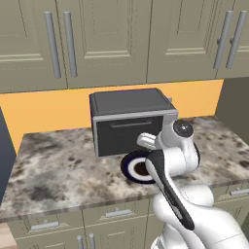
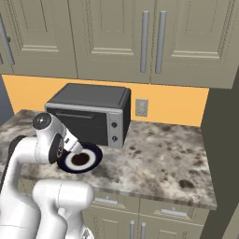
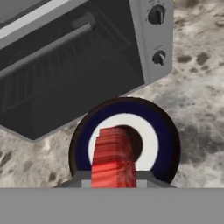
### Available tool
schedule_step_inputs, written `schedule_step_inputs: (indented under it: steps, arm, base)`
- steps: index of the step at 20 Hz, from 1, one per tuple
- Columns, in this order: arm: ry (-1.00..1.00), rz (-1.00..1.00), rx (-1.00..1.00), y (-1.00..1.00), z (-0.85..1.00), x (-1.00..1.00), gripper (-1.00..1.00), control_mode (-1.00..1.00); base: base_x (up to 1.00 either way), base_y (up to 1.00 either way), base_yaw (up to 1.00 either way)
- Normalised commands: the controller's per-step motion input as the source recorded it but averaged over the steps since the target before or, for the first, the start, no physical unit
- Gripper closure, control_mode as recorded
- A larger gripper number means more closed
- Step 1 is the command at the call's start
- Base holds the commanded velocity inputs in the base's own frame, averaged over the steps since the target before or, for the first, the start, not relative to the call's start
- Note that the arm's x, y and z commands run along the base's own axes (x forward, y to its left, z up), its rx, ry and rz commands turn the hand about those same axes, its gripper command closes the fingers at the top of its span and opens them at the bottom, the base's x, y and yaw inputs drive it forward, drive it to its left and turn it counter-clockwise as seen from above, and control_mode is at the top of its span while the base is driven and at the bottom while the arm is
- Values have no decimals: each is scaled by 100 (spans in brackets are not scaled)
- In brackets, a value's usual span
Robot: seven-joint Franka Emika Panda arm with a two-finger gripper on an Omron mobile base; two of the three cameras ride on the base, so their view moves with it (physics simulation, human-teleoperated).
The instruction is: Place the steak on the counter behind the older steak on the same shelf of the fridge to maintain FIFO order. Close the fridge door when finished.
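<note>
The arm (image 1: 170,180) rises from the base, bends at the elbow and reaches forward and down. The wrist (image 2: 49,137) is angled downward. The gripper (image 3: 113,177) is closed, clamping the steak (image 3: 113,157) between its jaws, which sit at the bottom of the hand view.

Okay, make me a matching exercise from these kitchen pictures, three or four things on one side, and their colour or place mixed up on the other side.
Things:
1. steak
2. plate
3. toaster oven
4. counter

Descriptions:
A. speckled grey-brown stone
B. dark box standing behind the plate
C. bright red, between the fingertips of the gripper
D. round, dark blue rim, white ring

Pairs: 1-C, 2-D, 3-B, 4-A
</note>
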Motion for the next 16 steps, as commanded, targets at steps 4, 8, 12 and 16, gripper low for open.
schedule_step_inputs:
  steps: [4, 8, 12, 16]
  arm:
    - [-1, -13, 3, -19, 74, -51, 100, -100]
    - [-1, -10, 0, 0, 49, -38, 100, -100]
    - [0, 0, -3, 12, 0, -11, 100, -100]
    - [-7, -3, -1, -3, 1, -66, 100, -100]
  base:
    - [0, 0, 0]
    - [0, 0, 0]
    - [0, 0, 0]
    - [0, 0, 0]
